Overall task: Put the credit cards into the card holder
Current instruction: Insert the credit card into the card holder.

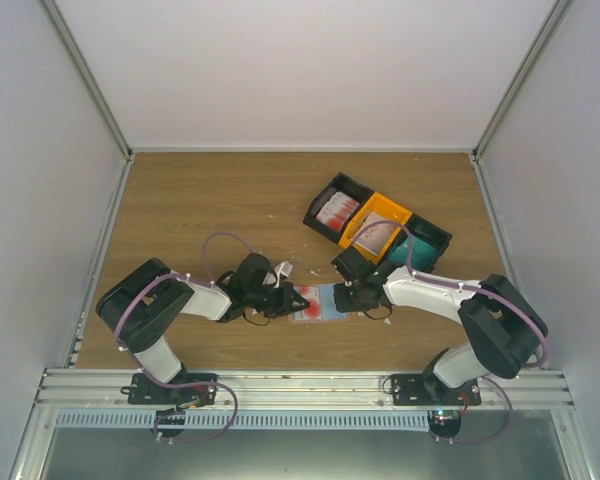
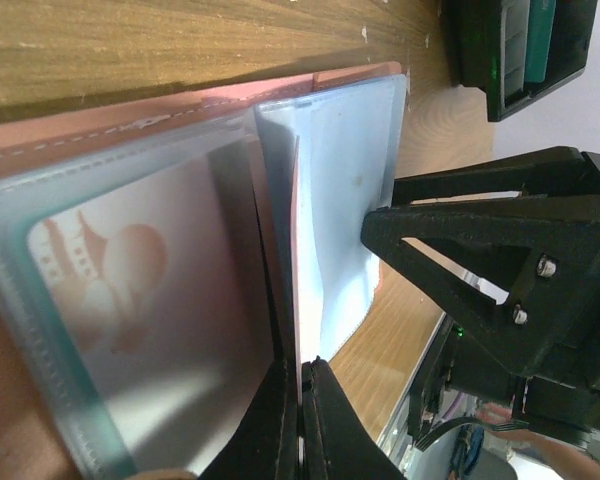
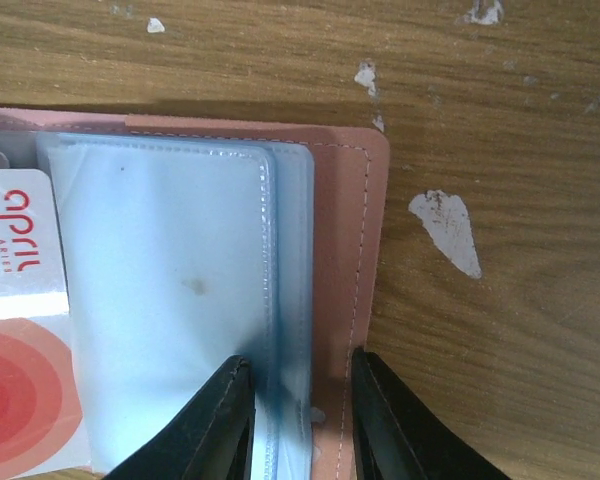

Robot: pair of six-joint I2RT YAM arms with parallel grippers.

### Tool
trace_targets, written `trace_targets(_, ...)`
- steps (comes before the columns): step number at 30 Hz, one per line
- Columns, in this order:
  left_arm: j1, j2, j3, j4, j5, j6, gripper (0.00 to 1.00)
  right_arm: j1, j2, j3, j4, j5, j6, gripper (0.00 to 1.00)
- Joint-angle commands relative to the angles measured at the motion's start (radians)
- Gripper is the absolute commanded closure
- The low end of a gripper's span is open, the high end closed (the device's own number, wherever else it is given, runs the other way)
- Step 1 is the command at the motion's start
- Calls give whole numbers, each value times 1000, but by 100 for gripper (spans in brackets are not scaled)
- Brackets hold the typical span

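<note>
Right wrist: tool [image 3: 300,375] half-spread astride card holder [image 3: 340,230]

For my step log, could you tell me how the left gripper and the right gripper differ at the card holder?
The left gripper is shut, pinching a plastic sleeve of the card holder; the right gripper has its jaws apart, astride the sleeves' outer edge. The left gripper reaches in from the holder's left end, the right gripper from its right end. Both work the open holder.

Bright, even light; blurry close-ups
</note>
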State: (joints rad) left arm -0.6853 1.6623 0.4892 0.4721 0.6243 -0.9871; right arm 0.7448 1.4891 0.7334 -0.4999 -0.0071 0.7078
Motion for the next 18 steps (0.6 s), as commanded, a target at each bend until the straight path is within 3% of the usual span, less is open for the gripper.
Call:
trace_targets(1,6,36,6,72,17,0,100,17,49,-14,-21,27,-3,73)
trace_targets(18,-36,159,16,228,41,-61,98,18,32,-78,74,-83,23,76)
